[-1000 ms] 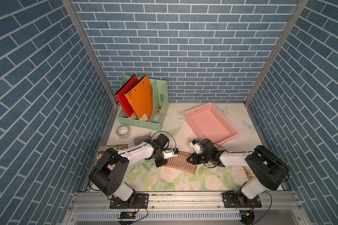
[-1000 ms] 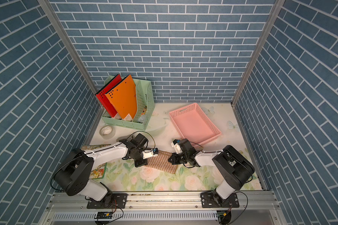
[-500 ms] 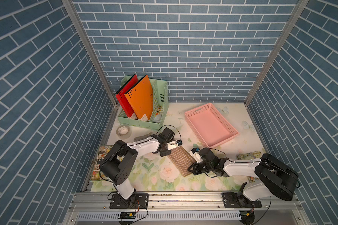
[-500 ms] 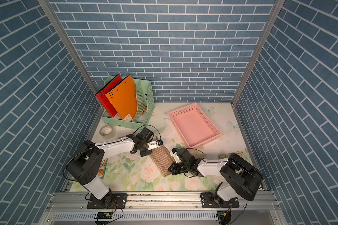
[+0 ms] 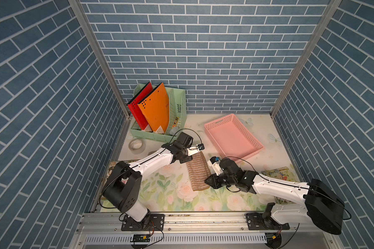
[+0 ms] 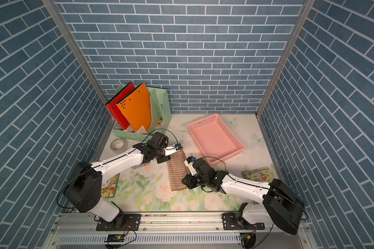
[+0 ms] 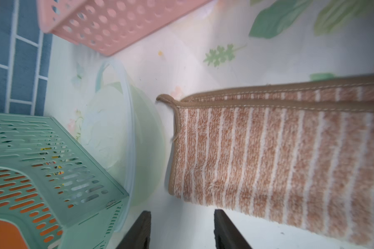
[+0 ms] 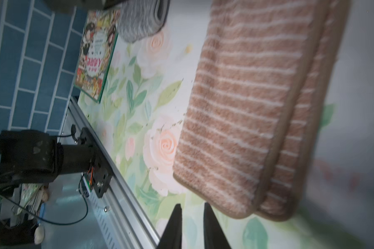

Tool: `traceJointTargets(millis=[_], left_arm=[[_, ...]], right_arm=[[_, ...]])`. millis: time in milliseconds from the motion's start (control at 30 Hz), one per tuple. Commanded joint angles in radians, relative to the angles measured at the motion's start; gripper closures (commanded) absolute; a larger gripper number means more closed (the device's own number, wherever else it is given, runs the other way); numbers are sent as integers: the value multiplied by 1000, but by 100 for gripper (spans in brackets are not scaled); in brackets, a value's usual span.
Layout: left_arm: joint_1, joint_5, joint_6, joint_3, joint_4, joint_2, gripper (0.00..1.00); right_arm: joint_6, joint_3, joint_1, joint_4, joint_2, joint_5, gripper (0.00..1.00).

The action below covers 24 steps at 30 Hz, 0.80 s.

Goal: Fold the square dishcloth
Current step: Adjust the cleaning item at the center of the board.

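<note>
1 dishcloth (image 5: 198, 172), folded; 1 basket (image 5: 233, 138); 1 tape roll (image 5: 136, 151); 1 file rack (image 5: 179, 107).

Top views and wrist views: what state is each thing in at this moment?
Dishcloth: folded in half, lying flat, held by neither gripper.
Left gripper: open, empty.
Right gripper: slightly open, empty.
Pink basket: empty.
Folders: leaning in the green rack.
Tape roll: lying flat.
</note>
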Motion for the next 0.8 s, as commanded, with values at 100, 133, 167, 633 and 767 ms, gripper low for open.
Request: traceJointTargets(millis=[100,133,167,633,767], left_arm=[[16,293,-62,-90,-185,-78,49],[16,311,-72,-112,-180,-78,50],[14,321,-81,-134,-166,-76,50],[-11,187,-132,-140,54,105,55],[3,129,-100,-170,59,91,55]], right_arm=[[-147,70,-154,-36,151,-77,78],[-146,79,-163,-11,188,-102,78],[-146,90,-169,-2,221,-117,79],[-14,-19,-20,114,282,-114,84],[48,-29,74,148,244,-116,84]])
